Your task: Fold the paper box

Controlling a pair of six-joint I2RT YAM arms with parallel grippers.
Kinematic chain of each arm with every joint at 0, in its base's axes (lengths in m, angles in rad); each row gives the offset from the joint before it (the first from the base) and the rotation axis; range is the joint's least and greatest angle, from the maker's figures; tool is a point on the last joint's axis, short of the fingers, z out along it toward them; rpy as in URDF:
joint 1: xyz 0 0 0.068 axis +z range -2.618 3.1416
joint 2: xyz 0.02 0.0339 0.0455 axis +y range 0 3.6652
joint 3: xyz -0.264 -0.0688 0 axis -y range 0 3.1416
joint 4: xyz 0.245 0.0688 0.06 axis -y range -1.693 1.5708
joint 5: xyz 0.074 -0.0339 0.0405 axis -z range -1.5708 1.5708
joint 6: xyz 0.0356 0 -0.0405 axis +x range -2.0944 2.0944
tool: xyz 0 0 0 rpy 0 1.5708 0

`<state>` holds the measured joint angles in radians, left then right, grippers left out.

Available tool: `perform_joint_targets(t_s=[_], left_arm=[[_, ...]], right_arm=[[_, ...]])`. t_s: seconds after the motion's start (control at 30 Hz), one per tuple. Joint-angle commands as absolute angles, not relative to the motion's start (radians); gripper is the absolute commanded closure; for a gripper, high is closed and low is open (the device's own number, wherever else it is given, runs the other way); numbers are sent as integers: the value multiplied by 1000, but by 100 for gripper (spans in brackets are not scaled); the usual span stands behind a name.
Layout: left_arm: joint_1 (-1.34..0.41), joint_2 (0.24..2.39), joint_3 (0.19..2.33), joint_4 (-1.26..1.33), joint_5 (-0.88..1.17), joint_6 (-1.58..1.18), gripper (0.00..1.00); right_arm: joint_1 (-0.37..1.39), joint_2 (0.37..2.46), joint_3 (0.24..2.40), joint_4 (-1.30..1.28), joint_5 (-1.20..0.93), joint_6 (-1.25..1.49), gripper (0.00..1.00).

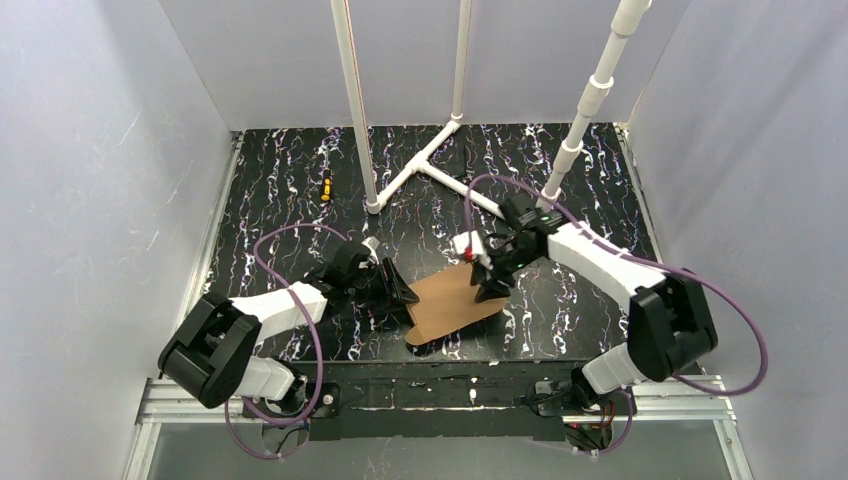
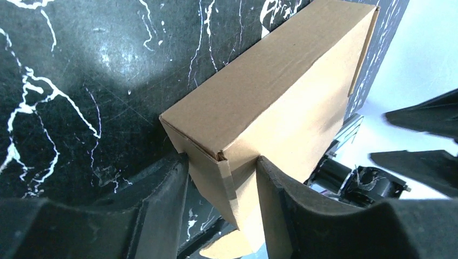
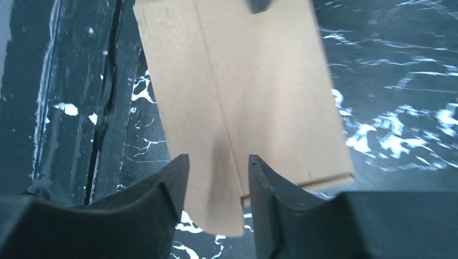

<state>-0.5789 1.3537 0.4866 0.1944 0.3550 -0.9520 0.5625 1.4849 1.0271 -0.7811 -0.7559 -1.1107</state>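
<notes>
Two grippers were seen at opposite ends of the paper box, which was found near the middle of the black marbled table, a little toward 6 o'clock in the overhead view. Its long axis was laid from 7 o'clock to 2 o'clock. In the left wrist view the box was shown as a plain brown rectangular form with a flap sticking out. The left gripper was placed at the box's 9 o'clock side. Its fingers were closing on one corner of the box, one on each side of the end wall, with cardboard in the gap between them. The right gripper was positioned at the box's 2 o'clock end. Its fingers were spread apart over a flat cardboard panel, a crease running between them, and whether they touched the panel could not be made out. A white pipe frame was set toward 12 o'clock of the box. A small orange and black object was seen toward 10 o'clock, well apart from the box.
</notes>
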Motion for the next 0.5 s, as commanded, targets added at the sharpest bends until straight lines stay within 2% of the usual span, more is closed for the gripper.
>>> perform_joint_targets(t_s=[0.0, 0.2, 0.27, 0.4, 0.43, 0.47], left_arm=[[-591, 1349, 442, 133, 224, -1087, 57], [-628, 1253, 377, 133, -4, -1365, 64], [-646, 1240, 364, 134, -80, -1454, 66], [-678, 1236, 368, 133, -164, -1566, 67], [-684, 1235, 365, 133, -181, -1602, 67], [-690, 1234, 358, 133, -197, -1642, 68]], right_arm=[[408, 1413, 1050, -822, -961, -1025, 43], [337, 1324, 884, -700, -1063, -903, 16], [328, 1322, 854, -673, -1112, -857, 12], [322, 1354, 844, -632, -1163, -806, 11], [322, 1358, 843, -640, -1147, -822, 9], [322, 1359, 845, -648, -1125, -853, 2]])
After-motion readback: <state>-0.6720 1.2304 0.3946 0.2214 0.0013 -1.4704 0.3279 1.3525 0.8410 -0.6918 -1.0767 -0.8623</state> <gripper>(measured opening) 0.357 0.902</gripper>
